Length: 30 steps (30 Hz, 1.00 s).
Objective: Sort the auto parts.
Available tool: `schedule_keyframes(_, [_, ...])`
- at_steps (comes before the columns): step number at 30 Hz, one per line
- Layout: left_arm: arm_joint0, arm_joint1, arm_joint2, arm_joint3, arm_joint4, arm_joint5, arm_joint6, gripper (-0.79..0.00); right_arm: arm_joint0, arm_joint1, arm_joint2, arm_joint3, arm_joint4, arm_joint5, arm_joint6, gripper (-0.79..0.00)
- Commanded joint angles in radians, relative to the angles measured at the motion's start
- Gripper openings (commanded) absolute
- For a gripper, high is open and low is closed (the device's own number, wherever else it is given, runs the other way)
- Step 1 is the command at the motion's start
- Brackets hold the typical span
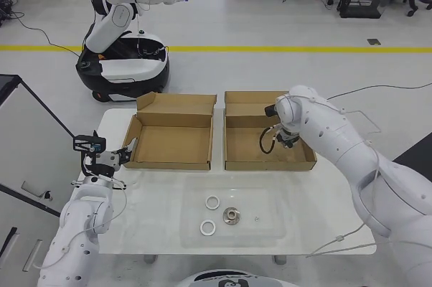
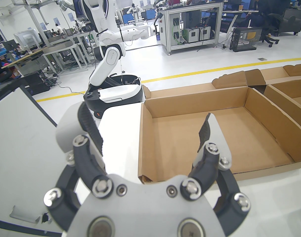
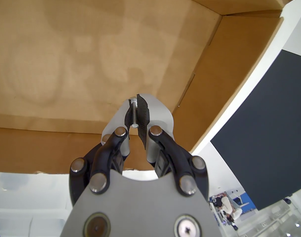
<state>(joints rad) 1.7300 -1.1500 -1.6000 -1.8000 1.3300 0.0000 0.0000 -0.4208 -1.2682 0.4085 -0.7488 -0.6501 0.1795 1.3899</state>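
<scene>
Under the right gripper, whose jaws are filled by a bolt, the right box offers bare floor. Its walls rise close behind and to one side of the fingers. Ahead of the left gripper, spread wide, the left box presents its near corner and low wall, with open floor beyond and bare table alongside.

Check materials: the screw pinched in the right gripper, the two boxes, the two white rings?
Threaded screw: bare silvery metal, and the threads glint. Left box and right box: matte brown cardboard with folded flaps. White rings: smooth, likely plastic or rubber, but too small to be sure.
</scene>
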Motion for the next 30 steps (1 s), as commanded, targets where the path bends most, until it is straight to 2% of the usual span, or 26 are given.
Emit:
schedule_keyframes(1, [0.0,0.0,0.0,0.0,0.0,0.0,0.0,0.0,0.0,-0.005,0.001,0.013,-0.001,-0.006,-0.002,-0.785])
schedule_keyframes(11, [0.0,0.0,0.0,0.0,0.0,0.0,0.0,0.0,-0.004,-0.036,0.02,0.075,0.008,0.01,-0.075,-0.785])
schedule_keyframes(30, [0.0,0.0,0.0,0.0,0.0,0.0,0.0,0.0,-0.01,-0.085,0.04,0.155,0.013,0.002,-0.097,-0.785])
